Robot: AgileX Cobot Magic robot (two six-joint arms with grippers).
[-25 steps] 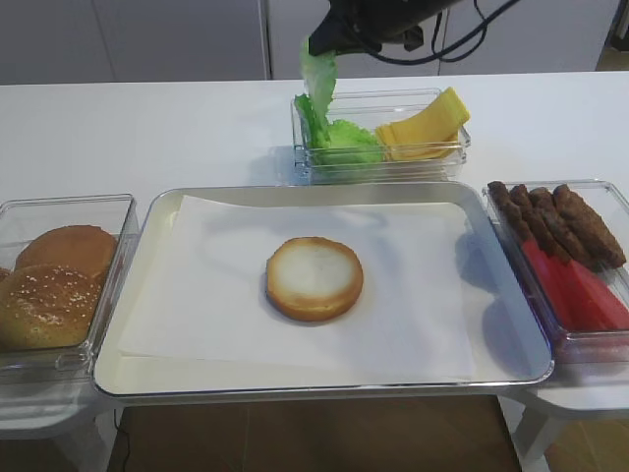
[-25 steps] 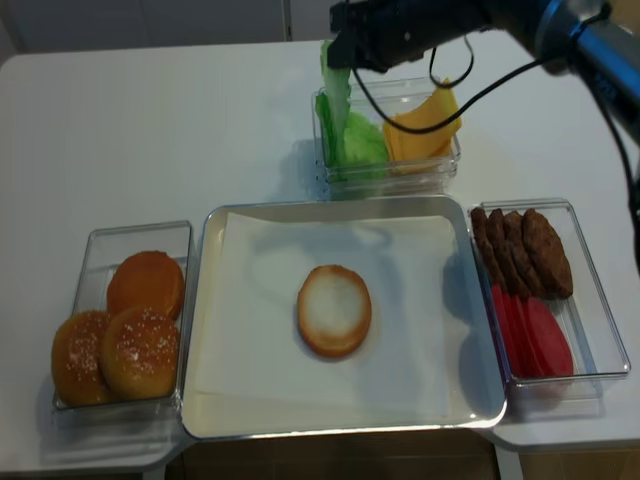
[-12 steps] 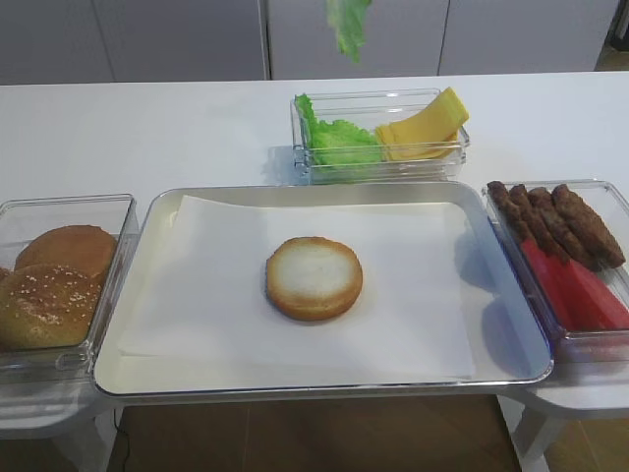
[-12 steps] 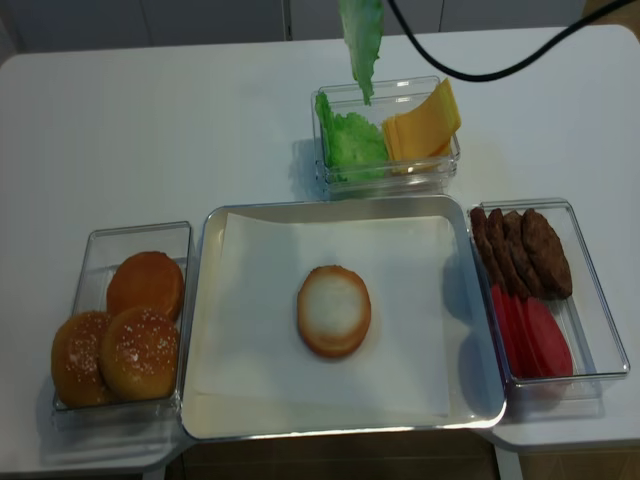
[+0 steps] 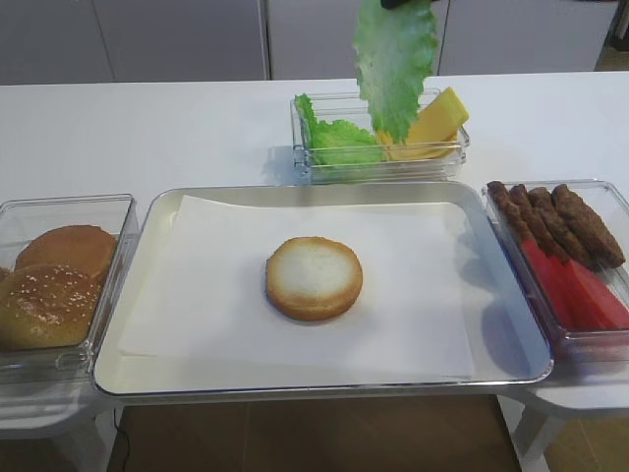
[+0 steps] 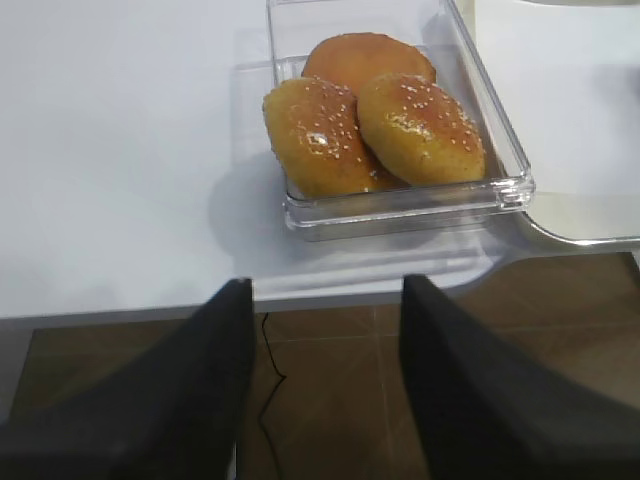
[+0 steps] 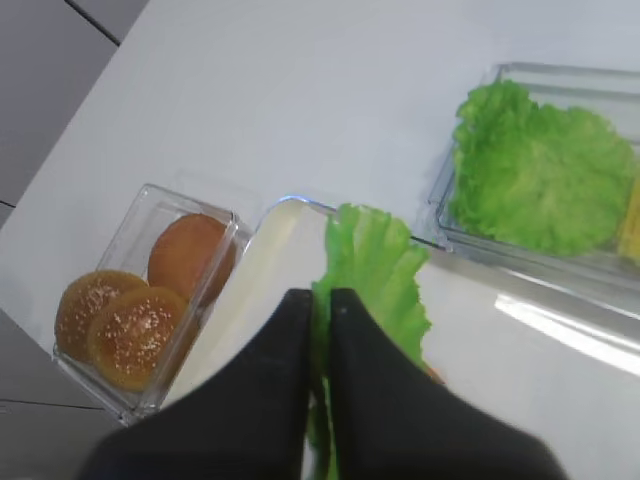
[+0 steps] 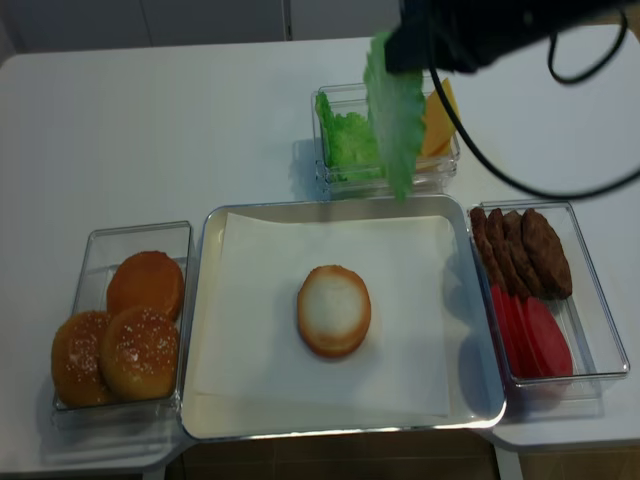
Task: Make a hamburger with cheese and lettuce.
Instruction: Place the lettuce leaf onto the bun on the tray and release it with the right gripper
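While pinched shut on the lettuce [image 8: 394,110] above the tray's [image 8: 330,205] far edge, right gripper [image 7: 321,296] hanging the leaf in air — bottom bun bare at tray centre, cheese [image 8: 437,122] boxed beyond the tray — left gripper [image 6: 323,300] spread open, nothing between its fingers

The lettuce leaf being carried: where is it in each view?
Exterior high: lettuce leaf hangs top centre, over the back bin.
Realsense: leaf hangs from the right gripper.
Right wrist: leaf pinched, centre.
Left wrist: not in view.
Shared landmark: back bin.
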